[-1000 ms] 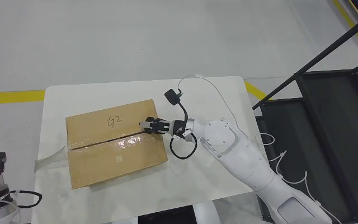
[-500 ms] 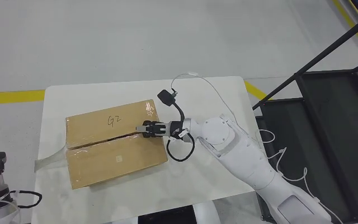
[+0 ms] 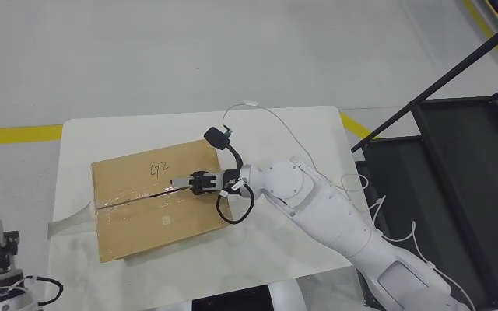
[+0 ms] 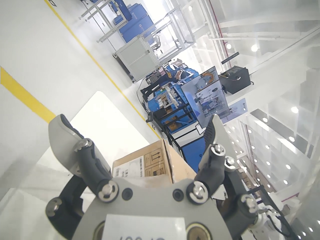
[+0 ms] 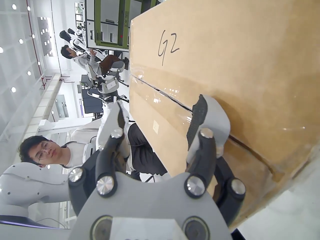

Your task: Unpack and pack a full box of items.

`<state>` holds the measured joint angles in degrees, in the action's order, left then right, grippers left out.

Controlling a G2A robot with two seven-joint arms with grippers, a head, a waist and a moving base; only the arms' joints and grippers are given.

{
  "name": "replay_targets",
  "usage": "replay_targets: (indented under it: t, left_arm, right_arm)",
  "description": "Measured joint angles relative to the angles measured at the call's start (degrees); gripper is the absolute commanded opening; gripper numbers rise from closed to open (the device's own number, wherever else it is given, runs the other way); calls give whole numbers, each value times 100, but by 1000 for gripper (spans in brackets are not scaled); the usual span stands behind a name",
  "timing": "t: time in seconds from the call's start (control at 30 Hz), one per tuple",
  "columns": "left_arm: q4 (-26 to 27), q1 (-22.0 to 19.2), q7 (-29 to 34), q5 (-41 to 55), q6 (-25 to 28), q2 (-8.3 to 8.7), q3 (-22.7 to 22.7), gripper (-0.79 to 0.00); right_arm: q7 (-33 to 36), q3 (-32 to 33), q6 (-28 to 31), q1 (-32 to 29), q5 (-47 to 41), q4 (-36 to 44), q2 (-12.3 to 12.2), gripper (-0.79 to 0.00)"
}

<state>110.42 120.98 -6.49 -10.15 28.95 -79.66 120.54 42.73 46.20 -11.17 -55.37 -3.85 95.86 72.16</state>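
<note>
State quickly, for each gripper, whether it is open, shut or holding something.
Left gripper: open, holding nothing.
Right gripper: open, holding nothing, one jaw at the taped seam of the box.

right gripper [image 5: 158,106] gapes wide; left gripper [image 4: 137,121] gapes wide too.

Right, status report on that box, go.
Right claw open, one finger on the box top seam. Left claw open, apart from the box. Flaps shut, seam taped. Nothing blocking.
</note>
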Motion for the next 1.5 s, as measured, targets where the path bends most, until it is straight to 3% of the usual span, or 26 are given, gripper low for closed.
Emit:
replay_targets:
  t: [0.33,0.8,1.0,1.27,1.5]
  left_arm:
    - [73,-78,-199,-225,-818,-89,-349,0]
    - [68,-95,-186,-218,-864,-91,-360,0]
    - [290,-69,147,167,-1316,-121,-510,0]
    - [693,120,706,1589,-2366,-178,-599,0]
    - [705,288,1736,3298,-2241,-201,-458,0]
  right_arm:
    - [-77,-71,-9,91,-98,0,61,0]
    - [-77,-70,-10,91,-97,-1,60,0]
    - [-209,-61,79,-11,-262,101,91,0]
    - [-262,-168,349,125,-643,59,208,0]
    - [-269,-183,366,149,-655,32,221,0]
